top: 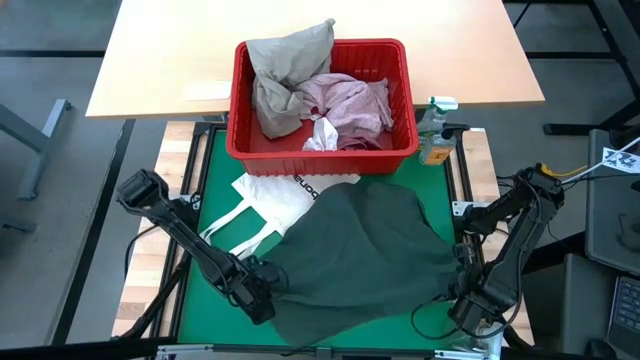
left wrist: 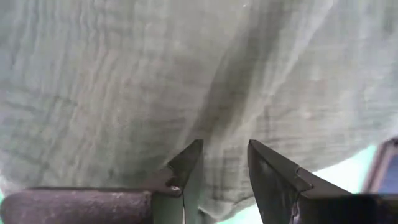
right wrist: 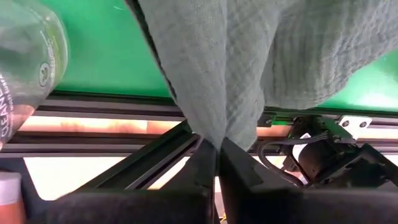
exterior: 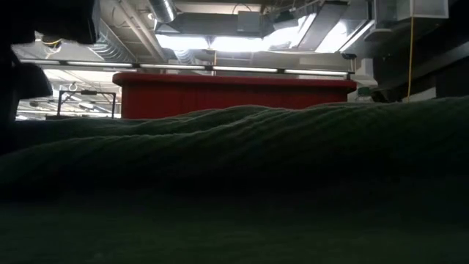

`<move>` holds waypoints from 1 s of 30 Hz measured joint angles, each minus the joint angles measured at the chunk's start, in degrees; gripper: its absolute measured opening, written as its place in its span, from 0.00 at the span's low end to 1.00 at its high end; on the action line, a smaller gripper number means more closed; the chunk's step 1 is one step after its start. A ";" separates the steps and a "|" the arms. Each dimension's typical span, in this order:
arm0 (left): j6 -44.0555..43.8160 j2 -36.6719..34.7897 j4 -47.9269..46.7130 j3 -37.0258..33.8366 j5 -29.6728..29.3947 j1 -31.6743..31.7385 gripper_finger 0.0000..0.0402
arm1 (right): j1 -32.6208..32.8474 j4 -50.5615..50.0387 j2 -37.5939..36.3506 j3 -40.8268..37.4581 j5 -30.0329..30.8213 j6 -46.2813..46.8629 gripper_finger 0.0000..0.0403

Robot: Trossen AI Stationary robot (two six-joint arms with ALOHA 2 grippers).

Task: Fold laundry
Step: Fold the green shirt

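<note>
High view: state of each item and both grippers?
dark grey-green garment: spread over the green mat, partly covering the tote bag
left gripper: open, at the garment's near-left edge
right gripper: shut on the garment's near-right edge
red basket: upright, holding beige, pink and white cloth
white tote bag: flat, handles splayed
spray bottle: upright beside the basket

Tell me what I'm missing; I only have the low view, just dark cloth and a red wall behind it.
Observer: That green-grey garment is spread over the green mat.
Operator: Report the right gripper.
Observer: The right gripper is shut on the garment's edge.
Operator: Now the left.
Observer: The left gripper has cloth beneath its parted jaws.
Operator: Name the red wall.
Observer: A basket holding more laundry.
</note>
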 joint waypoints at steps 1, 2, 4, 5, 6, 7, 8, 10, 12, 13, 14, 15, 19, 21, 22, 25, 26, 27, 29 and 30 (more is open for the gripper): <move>0.09 -0.63 -0.02 0.00 0.00 0.01 0.30 | 0.00 -0.05 0.00 0.00 -0.01 0.02 0.03; 0.09 -1.24 -0.05 0.00 0.00 -0.01 0.30 | -0.02 -0.10 0.00 0.00 -0.04 0.10 0.04; 0.10 -2.19 0.47 0.00 -0.02 0.01 0.30 | -0.02 -0.67 0.00 0.00 -0.07 1.21 0.08; 0.11 -2.47 1.16 0.00 -0.01 0.01 0.30 | -0.02 -1.11 0.00 0.00 -0.07 2.06 0.11; 0.12 -2.54 2.15 0.00 -0.14 0.01 0.30 | -0.02 -1.69 0.00 0.00 -0.07 2.76 0.15; 0.13 -2.54 3.43 0.00 -0.71 0.01 0.30 | -0.02 -2.17 0.00 0.00 -0.07 3.08 0.19; 0.13 -2.53 4.89 0.00 -1.57 0.01 0.30 | -0.02 -2.25 0.00 0.00 -0.05 3.27 0.23; 0.16 -2.26 8.56 0.00 -3.50 0.02 0.30 | -0.02 -2.19 0.00 0.00 0.89 3.30 0.30; 0.35 -2.19 10.78 0.00 -5.22 0.00 0.30 | -0.02 -2.11 0.00 0.00 2.21 2.79 0.36; 0.53 -2.19 11.49 0.00 -5.68 0.01 0.30 | -0.02 -2.10 0.00 0.00 2.53 2.62 0.38; 0.57 -2.19 12.04 0.00 -6.24 0.03 0.30 | -0.02 -2.10 0.00 0.00 2.98 2.53 0.41; 0.59 -2.19 12.01 0.00 -6.90 0.03 0.30 | -0.02 -2.12 0.00 0.00 3.45 2.44 0.42; 0.61 -2.19 11.13 0.00 -12.40 0.51 0.30 | -0.02 -2.09 0.00 0.00 8.39 2.38 0.47; 0.61 -2.17 10.94 0.00 -14.98 1.50 0.30 | -0.11 -2.37 0.00 0.00 11.73 2.38 0.47; 0.61 -2.17 10.97 0.00 -16.09 2.14 0.30 | -0.66 -2.83 0.00 0.00 13.03 2.36 0.47; 0.80 -2.34 10.68 0.00 -17.27 4.70 0.30 | -3.41 -3.88 -0.06 -0.02 14.64 1.57 0.47; 1.42 -2.34 10.63 0.00 -17.29 5.78 0.30 | -4.55 -3.78 -0.45 -0.02 14.93 0.21 0.47; 2.26 -2.34 10.62 0.00 -17.31 6.93 0.30 | -5.74 -3.45 -0.82 -0.02 15.28 -1.73 0.47; 4.09 -2.34 10.21 0.00 -17.43 9.46 0.30 | -8.19 -3.59 -1.65 0.11 16.71 -5.30 0.47; 4.98 -2.37 9.52 0.00 -17.45 10.87 0.30 | -9.57 -3.89 -2.09 0.11 18.07 -6.92 0.47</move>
